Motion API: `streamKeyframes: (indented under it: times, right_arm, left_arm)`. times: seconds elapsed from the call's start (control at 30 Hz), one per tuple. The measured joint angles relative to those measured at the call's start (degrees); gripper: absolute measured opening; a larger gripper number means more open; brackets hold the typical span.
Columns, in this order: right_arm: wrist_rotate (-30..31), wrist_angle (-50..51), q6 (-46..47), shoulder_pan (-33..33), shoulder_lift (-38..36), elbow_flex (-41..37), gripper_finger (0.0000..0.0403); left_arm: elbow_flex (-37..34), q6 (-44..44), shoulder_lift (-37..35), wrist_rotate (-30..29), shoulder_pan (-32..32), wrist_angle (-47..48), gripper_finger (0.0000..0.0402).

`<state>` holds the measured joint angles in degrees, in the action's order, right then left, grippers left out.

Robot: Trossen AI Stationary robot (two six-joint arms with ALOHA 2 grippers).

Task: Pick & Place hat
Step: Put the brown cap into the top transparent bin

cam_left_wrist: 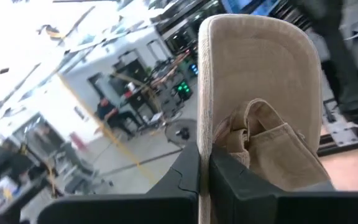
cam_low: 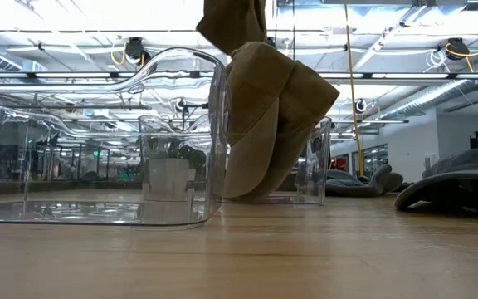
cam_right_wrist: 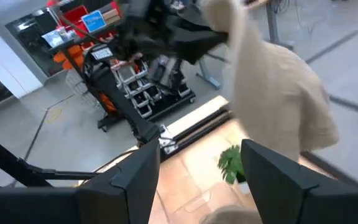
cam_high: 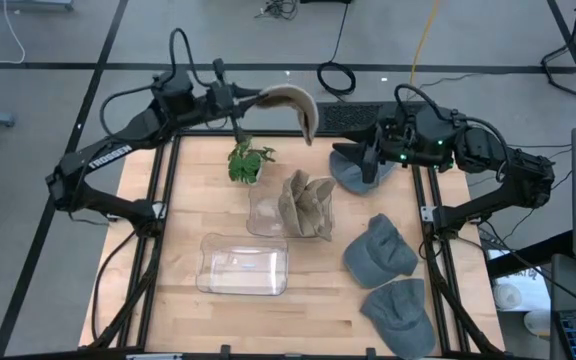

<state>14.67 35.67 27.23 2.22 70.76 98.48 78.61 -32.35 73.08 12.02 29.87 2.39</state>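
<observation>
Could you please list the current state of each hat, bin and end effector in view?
Left end effector: shut on tan hat.
Tan hat: lifted above the table's far edge.
Right end effector: open, over a grey hat.
Tan hats in small bin: standing upright.
Large clear bin: empty.
Grey hats: lying on table.

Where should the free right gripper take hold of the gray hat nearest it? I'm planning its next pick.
Probably the raised crown of the gray hat, from straight above: it lies flat at the table's far edge, just beside the open right gripper, so the crown offers the easiest fold of fabric.
</observation>
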Motion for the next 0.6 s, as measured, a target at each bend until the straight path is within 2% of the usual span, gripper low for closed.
streamKeyframes:
  times: [0.13,0.37,0.6]
  right_arm:
    - [-1.37,3.32,3.76,0.0,-0.49,-0.02,0.0212]
    - [-6.04,5.33,3.54,0.02,-3.77,-0.02,0.0218]
    - [-6.22,5.11,1.7,0.02,-5.64,-0.02,0.0256]
  left_arm:
    - [0.0,-1.73,-1.38,1.14,-3.34,0.07,0.001]
    - [0.02,-2.32,-5.83,5.27,-8.22,0.51,0.001]
    - [0.04,0.22,-10.49,11.49,-11.58,0.12,0.001]
